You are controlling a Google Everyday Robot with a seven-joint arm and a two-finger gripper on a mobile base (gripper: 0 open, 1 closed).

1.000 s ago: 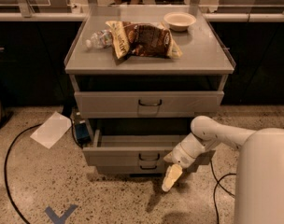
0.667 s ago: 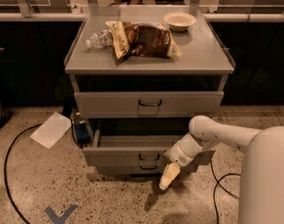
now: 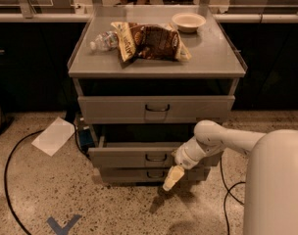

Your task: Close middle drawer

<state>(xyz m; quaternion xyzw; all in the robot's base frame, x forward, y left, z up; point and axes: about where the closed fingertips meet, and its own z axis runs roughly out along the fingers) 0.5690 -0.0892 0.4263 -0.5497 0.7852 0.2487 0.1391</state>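
Observation:
The middle drawer of the grey metal cabinet stands pulled out a little, its dark wire handle centred on its front. The top drawer above it sits further back, and the lowest drawer shows just beneath. My gripper hangs on the white arm right in front of the middle drawer's front, a little right of and below the handle, its cream fingers pointing down and left over the lowest drawer.
On the cabinet top lie a brown snack bag, a plastic bottle and a white bowl. A white sheet and a black cable lie on the floor at left. A blue mark is on the floor.
The gripper and forearm have shifted slightly left and toward the drawer front. The middle drawer looks a little further in than before.

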